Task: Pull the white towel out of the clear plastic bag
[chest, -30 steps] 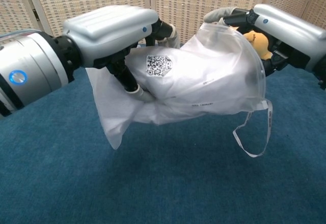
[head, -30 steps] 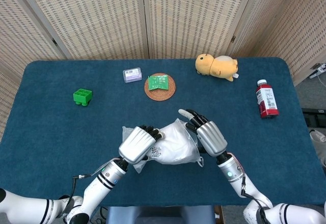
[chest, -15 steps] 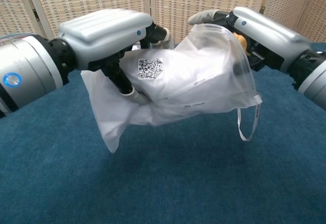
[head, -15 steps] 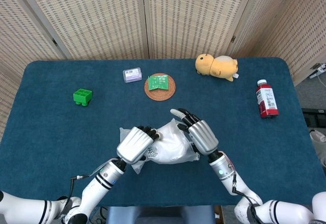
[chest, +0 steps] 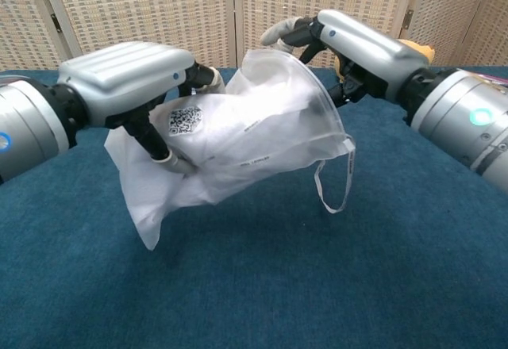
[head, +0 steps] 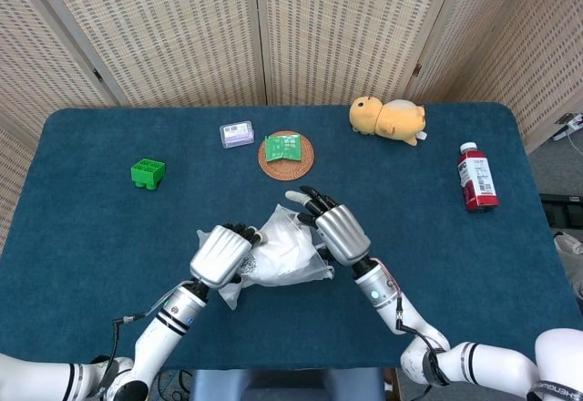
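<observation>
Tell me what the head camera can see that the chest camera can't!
Only the head view shows the green block, the small purple box, the round woven coaster with its green packet, and the red drink bottle. Only the chest view shows the bag's dangling loop. Both show the left hand and right hand holding the clear plastic bag above the blue table, with the white towel inside, and the yellow plush toy.

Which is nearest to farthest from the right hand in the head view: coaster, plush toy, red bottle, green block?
From the right hand:
1. Coaster, just beyond it, toward the screen.
2. Plush toy, far edge, right.
3. Red bottle, right edge.
4. Green block, left side.
</observation>
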You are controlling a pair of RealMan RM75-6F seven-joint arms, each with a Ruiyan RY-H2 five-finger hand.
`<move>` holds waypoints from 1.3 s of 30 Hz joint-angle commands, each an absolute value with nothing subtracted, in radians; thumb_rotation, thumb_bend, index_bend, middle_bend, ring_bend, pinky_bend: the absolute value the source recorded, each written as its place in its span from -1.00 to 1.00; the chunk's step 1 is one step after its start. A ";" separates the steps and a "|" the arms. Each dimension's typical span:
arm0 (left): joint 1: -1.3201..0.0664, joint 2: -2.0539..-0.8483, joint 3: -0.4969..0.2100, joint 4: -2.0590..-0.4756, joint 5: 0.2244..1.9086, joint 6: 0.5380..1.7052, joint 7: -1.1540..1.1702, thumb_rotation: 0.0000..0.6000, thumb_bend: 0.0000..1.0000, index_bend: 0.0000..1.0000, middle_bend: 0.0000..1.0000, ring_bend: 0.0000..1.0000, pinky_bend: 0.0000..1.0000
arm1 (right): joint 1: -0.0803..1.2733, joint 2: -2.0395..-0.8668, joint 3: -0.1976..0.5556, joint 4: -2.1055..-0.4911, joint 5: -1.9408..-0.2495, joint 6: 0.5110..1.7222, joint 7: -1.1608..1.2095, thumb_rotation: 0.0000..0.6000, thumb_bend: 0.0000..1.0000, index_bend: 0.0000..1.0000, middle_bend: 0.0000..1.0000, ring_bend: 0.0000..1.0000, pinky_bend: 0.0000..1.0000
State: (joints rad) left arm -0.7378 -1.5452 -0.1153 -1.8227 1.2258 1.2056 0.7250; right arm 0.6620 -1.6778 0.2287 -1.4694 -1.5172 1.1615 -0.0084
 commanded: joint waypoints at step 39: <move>-0.680 -1.544 -0.036 -1.730 1.376 1.205 0.676 1.00 -0.96 -0.62 -0.55 -0.26 0.21 | 0.683 -1.716 0.214 -1.229 -1.366 1.072 0.048 1.00 0.19 0.51 -0.64 -0.86 -0.47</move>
